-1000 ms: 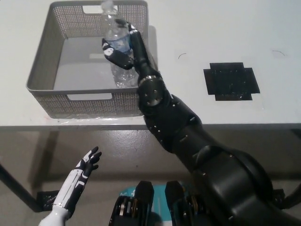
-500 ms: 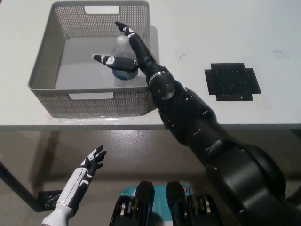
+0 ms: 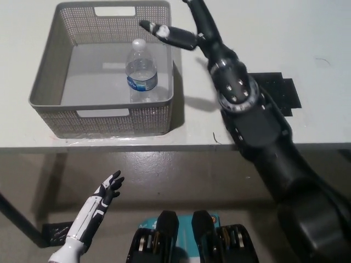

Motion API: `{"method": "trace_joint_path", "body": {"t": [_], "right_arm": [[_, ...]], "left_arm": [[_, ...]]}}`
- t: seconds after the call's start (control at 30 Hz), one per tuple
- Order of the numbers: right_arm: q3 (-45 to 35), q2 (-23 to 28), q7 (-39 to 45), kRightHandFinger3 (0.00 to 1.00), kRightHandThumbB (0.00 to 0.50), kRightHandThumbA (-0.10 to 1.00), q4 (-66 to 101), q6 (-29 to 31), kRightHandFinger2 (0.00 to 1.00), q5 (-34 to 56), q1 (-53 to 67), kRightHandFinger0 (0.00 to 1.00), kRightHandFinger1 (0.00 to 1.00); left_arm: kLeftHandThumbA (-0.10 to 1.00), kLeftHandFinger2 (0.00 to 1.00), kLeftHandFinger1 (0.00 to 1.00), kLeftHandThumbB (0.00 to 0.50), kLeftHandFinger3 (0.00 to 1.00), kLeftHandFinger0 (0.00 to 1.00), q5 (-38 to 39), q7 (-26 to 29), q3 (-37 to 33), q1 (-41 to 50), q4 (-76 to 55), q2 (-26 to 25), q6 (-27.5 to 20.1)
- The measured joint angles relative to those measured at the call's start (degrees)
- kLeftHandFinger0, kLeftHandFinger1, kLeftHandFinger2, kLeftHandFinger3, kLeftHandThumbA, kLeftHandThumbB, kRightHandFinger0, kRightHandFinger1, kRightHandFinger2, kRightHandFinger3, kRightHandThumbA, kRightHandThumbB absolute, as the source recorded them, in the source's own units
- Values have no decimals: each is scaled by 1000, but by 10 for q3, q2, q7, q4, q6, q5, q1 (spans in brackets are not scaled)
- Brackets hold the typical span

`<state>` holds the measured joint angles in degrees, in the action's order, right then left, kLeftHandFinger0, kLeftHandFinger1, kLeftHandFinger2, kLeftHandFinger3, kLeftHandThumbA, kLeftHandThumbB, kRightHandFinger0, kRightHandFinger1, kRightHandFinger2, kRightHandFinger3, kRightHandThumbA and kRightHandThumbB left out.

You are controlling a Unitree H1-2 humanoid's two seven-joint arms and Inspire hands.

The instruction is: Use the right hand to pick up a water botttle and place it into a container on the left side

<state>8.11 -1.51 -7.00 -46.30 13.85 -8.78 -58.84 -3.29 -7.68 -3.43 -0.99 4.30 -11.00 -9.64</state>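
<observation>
The white surface (image 3: 258,33) filled the upper part of the head view, its front edge running across the middle, with the floor below. On its left part sat the container (image 3: 44,82), a grey perforated basket with cut-out handles, set close to the front edge. The black right arm (image 3: 258,118) reached in from the lower right, crossing the surface just beside the container's right wall. A black square mat (image 3: 288,93) lay on the surface to the right, partly hidden by the arm. The right hand (image 3: 184,30) was held above the container's far right corner, its fingers (image 3: 156,28) spread apart and holding nothing. The water bottle (image 3: 141,74) stood upright inside the container, on its floor near the right wall, clear of the hand, so the placement appeared complete. The bottle was clear plastic with a blue label and a white cap; it would probably be light, its thin wall yielding under a firm squeeze and rather smooth to the touch. The labelled middle of its body would be the likeliest place to grasp it, the fingers wrapping around from the side. The white left hand (image 3: 104,189) rested below the surface edge at lower left, fingers apart and empty.
</observation>
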Motion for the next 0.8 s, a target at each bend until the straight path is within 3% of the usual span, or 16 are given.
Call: {"method": "trace_joint_path", "body": {"t": [0.1, 0.27, 0.4, 0.47, 0.5, 0.53, 0.63, 0.7, 0.8], "right_arm": [[0, 4, 5, 1000, 395, 1000, 64, -8, 1000, 4, 53, 1000, 1000], [0, 12, 11, 1000, 421, 1000, 165, -17, 1000, 10, 151, 1000, 1000], [0, 25, 16, 1000, 402, 1000, 246, -21, 1000, 14, 243, 1000, 1000], [1, 32, 19, 1000, 392, 1000, 287, -23, 1000, 17, 293, 1000, 1000], [1, 38, 22, 1000, 351, 1000, 313, -24, 1000, 19, 326, 1000, 1000], [1, 43, 23, 1000, 372, 1000, 333, -24, 1000, 21, 352, 1000, 1000], [0, 62, 34, 1000, 350, 1000, 398, -24, 1000, 31, 439, 1000, 1000], [0, 78, 46, 1000, 380, 1000, 442, -19, 1000, 48, 500, 1000, 1000], [-4, 98, 63, 1000, 374, 1000, 461, -9, 1000, 72, 572, 1000, 1000]], "left_arm": [[1000, 1000, 1000, 132, 1000, 1000, 0, 0, 0, 0, 2, 0, 0], [1000, 1000, 1000, 132, 1000, 1000, 0, 0, 0, 0, 4, 0, 1], [1000, 1000, 1000, 129, 1000, 1000, 0, 0, 0, 1, 7, 0, 1], [1000, 1000, 1000, 127, 1000, 1000, 0, 0, 1, 1, 8, 0, 1], [1000, 1000, 1000, 125, 1000, 1000, 0, 0, 1, 1, 8, 0, 1], [1000, 1000, 1000, 135, 1000, 1000, 0, 0, 1, 1, 8, 0, 1], [1000, 1000, 1000, 139, 1000, 1000, 0, 0, 2, 1, 8, 0, 1], [1000, 1000, 1000, 136, 1000, 1000, 1, 0, 5, 1, 8, 0, 1], [1000, 1000, 1000, 137, 1000, 1000, 2, 0, 11, 1, 8, -1, 1]]}}
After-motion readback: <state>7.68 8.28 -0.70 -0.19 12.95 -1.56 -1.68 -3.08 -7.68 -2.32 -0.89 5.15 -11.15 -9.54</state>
